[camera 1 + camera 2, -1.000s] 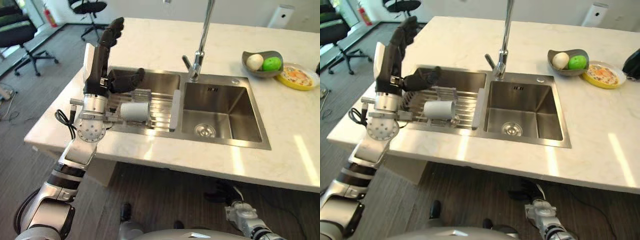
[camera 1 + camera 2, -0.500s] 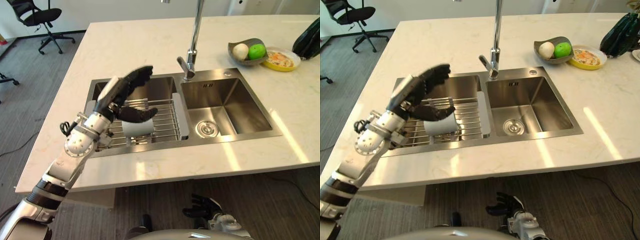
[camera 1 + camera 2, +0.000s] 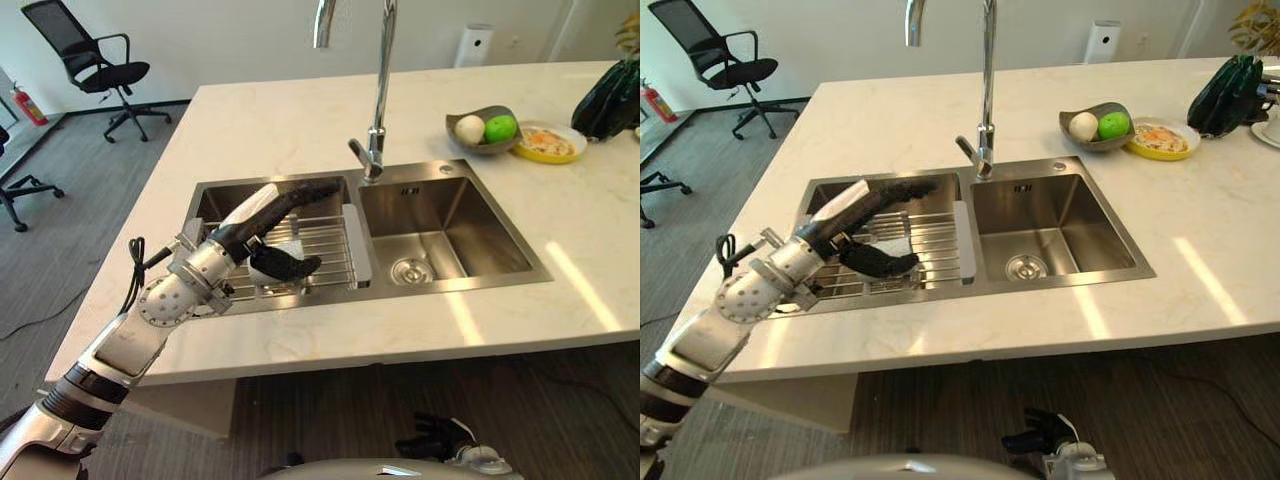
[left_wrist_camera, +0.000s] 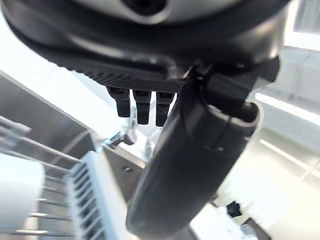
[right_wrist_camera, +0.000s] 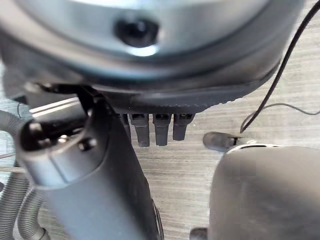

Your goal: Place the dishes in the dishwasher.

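Fingers [image 3: 300,193]: straight and spread on the left hand [image 3: 262,212], stretched out over the left sink basin; the thumb [image 3: 285,266] hangs lower, apart from them, nothing clamped between.
Cup [image 3: 272,262]: white, lying on its side on the wire rack [image 3: 325,245]; it sits under the left hand, between the straight fingers above and the thumb in front, partly covered by both. Whether the thumb touches it cannot be told.
Long axis: the cup seems to lie along the rack's bars, roughly crosswise to the forearm, so I judge the hand would close across its body, not over its mouth.
Direction: the cup lies below the palm, slightly toward the robot from the fingertips; the coming move calls for a drop and a curl, not more reach.
Nearer hand: the left, by far. The right hand [image 3: 1038,437] hangs low near the floor, well apart from the sink, its fingers loose and holding nothing in its wrist view.
Rack: spans the left basin [image 3: 830,198], with its white end piece [image 3: 964,240] against the divider.
Right basin [image 3: 450,220]: bare steel with the drain showing.
Tap [image 3: 377,90]: stands behind the divider, clear of the hand.
Worktop [image 3: 270,110]: pale stone; a grey bowl of fruit [image 3: 482,129] and a yellow plate [image 3: 548,143] rest far to the right, well apart from the work.
Dishwasher: not visible, so the carry path cannot be judged.
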Controlling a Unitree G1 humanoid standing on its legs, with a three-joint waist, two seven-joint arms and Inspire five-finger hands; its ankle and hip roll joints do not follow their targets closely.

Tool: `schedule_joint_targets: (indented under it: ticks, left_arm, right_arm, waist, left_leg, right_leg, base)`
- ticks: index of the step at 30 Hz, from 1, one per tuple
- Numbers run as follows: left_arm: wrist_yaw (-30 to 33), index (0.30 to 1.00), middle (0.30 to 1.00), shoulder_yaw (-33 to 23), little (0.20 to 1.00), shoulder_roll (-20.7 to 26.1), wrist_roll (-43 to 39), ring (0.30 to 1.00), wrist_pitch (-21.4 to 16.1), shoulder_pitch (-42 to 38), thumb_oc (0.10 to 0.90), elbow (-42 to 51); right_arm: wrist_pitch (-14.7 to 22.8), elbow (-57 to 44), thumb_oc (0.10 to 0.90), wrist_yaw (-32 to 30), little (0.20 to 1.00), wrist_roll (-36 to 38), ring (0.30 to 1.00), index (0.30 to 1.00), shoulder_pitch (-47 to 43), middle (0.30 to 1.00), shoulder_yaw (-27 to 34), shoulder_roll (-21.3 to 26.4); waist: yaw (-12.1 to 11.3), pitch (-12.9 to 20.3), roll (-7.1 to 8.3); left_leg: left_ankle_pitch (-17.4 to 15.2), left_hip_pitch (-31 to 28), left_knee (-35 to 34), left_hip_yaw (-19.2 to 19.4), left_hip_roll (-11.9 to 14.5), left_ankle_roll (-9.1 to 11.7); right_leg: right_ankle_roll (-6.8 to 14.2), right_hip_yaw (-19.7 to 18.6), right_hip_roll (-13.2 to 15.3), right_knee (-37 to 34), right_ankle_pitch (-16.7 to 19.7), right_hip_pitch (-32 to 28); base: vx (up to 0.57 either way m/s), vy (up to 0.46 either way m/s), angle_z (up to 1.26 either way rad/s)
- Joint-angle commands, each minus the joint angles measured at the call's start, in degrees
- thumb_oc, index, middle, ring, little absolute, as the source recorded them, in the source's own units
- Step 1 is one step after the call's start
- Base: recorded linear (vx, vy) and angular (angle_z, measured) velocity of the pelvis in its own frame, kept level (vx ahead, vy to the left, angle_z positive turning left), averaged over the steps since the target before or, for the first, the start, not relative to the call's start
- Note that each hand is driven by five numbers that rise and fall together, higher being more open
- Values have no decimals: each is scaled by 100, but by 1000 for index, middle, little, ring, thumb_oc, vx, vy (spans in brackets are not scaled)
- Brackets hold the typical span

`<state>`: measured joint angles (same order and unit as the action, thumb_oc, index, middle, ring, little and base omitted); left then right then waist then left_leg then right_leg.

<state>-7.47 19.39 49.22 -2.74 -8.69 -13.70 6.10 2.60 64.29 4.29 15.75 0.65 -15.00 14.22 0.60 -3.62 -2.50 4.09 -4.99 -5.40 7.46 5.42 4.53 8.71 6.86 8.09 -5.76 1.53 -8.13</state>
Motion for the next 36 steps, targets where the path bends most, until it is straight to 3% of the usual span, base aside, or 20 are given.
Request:
schedule_joint_targets:
  ticks: [1, 3, 12, 19, 29, 36]
  left_arm:
    - [483, 900, 900, -197, 900, -56, 999, 900, -165, -1065, 800, 87]
    - [634, 900, 900, -97, 900, -110, 1769, 900, -42, -1170, 800, -247]
    - [1087, 900, 900, -203, 900, -370, 2800, 900, 160, -1110, 800, -895]
    - [1740, 900, 900, -341, 900, -417, 4049, 900, 476, -1163, 800, -1464]
    - [1359, 900, 900, -270, 900, -243, 3781, 900, 565, -1015, 800, -1939]
    - [840, 900, 900, 210, 900, -117, 3726, 900, 750, -1391, 800, -2518]
  right_arm:
    - [163, -176, 800, -77, 900, -83, 900, 900, -434, 900, -111, -25]
    - [148, -236, 800, -73, 900, -150, 900, 900, -473, 900, -198, -30]
    - [118, -414, 800, -82, 900, -264, 900, 900, -296, 900, -284, -13]
    - [145, -642, 800, -163, 900, -391, 900, 900, -60, 900, -318, 13]
    - [73, -627, 800, -55, 900, -390, 900, 900, -100, 900, -427, -21]
    - [-32, -371, 800, 140, 900, -452, 900, 900, -74, 900, -536, -35]
  waist:
    - [-24, -26, 309]
    - [15, -23, 297]
    - [83, -37, 313]
    - [161, -38, 316]
    - [195, -32, 284]
    - [244, -14, 271]
  left_leg:
    - [-372, -129, 40, -67, 377, 384]
    - [-377, -144, 40, -27, 402, 394]
    - [-397, -201, 40, 55, 455, 417]
    - [-432, -224, 40, 127, 473, 430]
    - [-456, -283, 40, 224, 468, 431]
    - [-455, -318, 40, 243, 470, 436]
  right_leg:
    - [309, 80, 379, 76, -74, 18]
    - [308, 68, 365, 76, -65, 32]
    - [288, 17, 311, 76, -90, 4]
    - [296, -48, 307, 76, -107, 22]
    - [300, -141, 299, 76, -102, 37]
    - [295, -158, 307, 76, -89, 20]
  base:
    - [-15, -29, 5]
    - [-10, -31, 5]
    - [0, 0, 0]
    - [-1, -1, -1]
    - [-1, -1, -6]
    - [-8, -1, -3]
